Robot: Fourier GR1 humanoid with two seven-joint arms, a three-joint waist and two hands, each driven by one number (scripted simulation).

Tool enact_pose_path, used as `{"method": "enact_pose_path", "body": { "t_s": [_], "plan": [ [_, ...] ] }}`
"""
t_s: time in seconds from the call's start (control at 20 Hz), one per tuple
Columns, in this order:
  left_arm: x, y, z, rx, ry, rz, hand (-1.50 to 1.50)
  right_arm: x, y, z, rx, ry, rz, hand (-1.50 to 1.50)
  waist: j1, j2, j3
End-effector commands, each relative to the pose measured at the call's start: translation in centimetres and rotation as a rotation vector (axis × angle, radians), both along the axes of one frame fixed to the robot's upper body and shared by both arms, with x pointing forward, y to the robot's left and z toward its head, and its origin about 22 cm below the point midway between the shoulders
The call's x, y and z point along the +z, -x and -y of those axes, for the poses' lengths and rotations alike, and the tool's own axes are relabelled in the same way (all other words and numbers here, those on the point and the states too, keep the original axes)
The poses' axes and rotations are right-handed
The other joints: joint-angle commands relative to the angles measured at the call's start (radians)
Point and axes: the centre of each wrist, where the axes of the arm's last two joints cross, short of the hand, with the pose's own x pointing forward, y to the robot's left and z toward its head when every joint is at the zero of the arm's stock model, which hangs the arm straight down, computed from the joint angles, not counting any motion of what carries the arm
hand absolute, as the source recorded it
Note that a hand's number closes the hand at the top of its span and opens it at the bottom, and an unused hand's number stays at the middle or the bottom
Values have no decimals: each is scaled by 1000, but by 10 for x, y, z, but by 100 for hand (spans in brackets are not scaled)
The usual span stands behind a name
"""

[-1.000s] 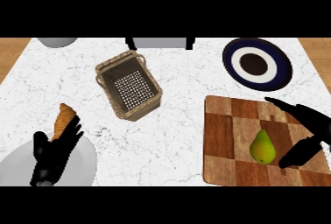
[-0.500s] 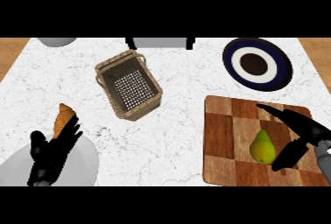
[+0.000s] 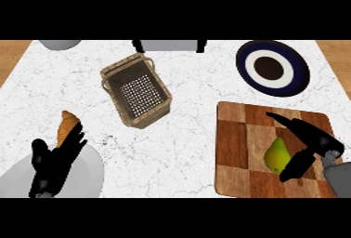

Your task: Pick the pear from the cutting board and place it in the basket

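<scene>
The basket (image 3: 136,96) holds nothing; the pear (image 3: 276,155) lies on the cutting board (image 3: 237,153), right hand (image 3: 310,142) spread beside it.

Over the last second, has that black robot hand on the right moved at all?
Yes. The right hand has slid down and inward across the checkered wooden cutting board, closing in around the green pear, which lies where it was.

A croissant (image 3: 66,126) lies beside a grey plate (image 3: 86,176); a dark-rimmed plate (image 3: 272,68) sits apart.
</scene>
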Motion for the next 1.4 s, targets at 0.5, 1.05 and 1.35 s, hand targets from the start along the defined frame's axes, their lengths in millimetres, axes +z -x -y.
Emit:
{"method": "enact_pose_path", "body": {
  "t_s": [0.5,1.05,1.35],
  "plan": [
    [-25,6,-4,27,-5,-127,0,-26,18,-1,132,102,104,150,-7,11,-13],
    [-18,7,12,-63,-16,-119,0,49,60,-258,711,170,512,150,94,-14,-27],
    [-21,8,8,-42,-17,-128,0,79,114,-306,578,-39,572,150,60,-2,-17]
  ]
}}
